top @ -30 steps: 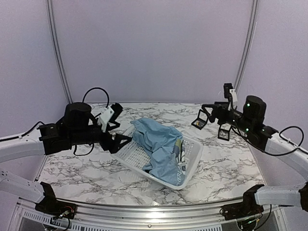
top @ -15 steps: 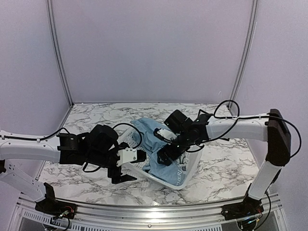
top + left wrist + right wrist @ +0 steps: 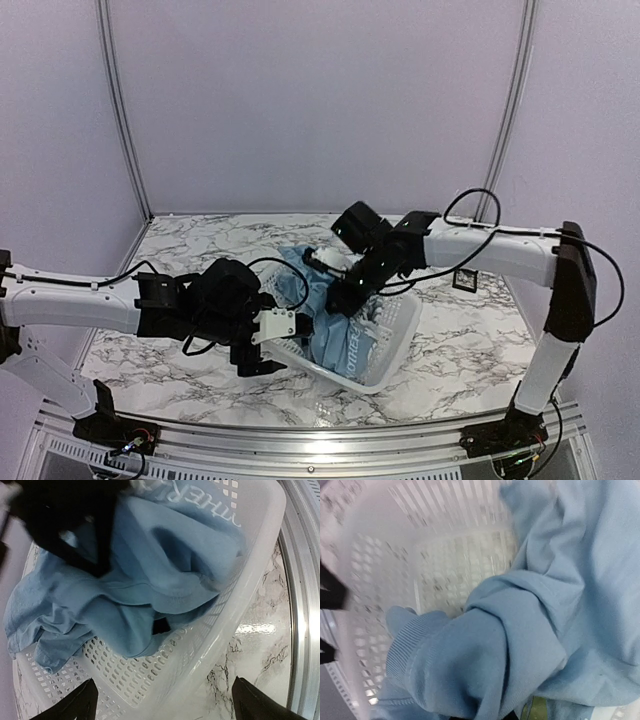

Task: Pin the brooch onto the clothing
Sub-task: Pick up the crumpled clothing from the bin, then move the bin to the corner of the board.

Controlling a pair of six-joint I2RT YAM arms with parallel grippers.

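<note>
Right pincer (image 3: 342,296) is clenched on the bunched folds of the light blue T-shirt (image 3: 150,575). The shirt lies heaped directly beneath it, inside the white mesh basket (image 3: 235,615) on the marble tabletop (image 3: 470,350). Left pincer (image 3: 162,695) stands released, jaws wide, over the basket's rim, with the shirt just ahead of its tips and not touching them.

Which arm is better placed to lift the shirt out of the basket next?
Right. The right gripper is down in the basket, shut, apparently on a fold of the T-shirt. The left gripper hangs open over the basket's near rim, touching nothing.
</note>
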